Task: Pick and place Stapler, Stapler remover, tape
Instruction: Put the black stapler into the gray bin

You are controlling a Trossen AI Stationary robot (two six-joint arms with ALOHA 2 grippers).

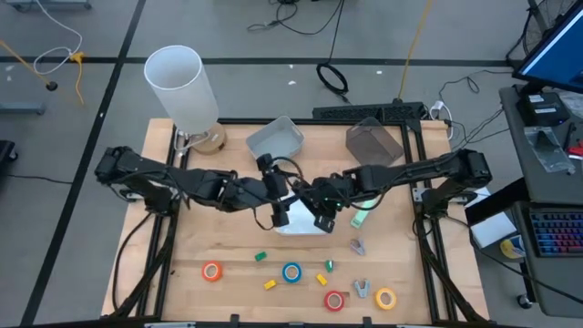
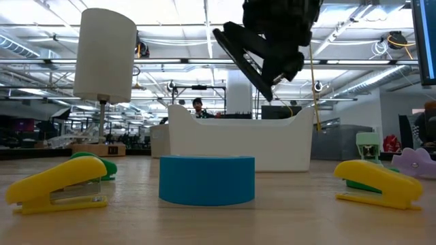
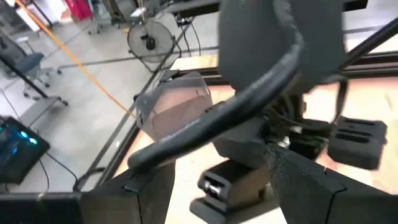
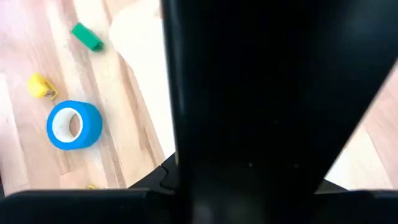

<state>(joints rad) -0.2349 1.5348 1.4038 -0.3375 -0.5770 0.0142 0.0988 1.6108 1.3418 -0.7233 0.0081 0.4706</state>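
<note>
The high view alone shows all four tape rolls along the lower frame: orange (image 1: 212,271), blue (image 1: 291,271), red (image 1: 334,300), yellow (image 1: 385,298). At centre, the left gripper (image 1: 281,215) stands open; the right gripper (image 1: 322,219) grips a black stapler (image 2: 246,60), seen upper centre in the low view. No writing is readable.

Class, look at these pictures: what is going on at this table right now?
Two robot arms meet over a white bin in the middle of the wooden table. The right claw holds a black stapler above the bin. The left claw is open beside it. Four tape rolls, orange, blue, red and yellow, lie on the table.
</note>
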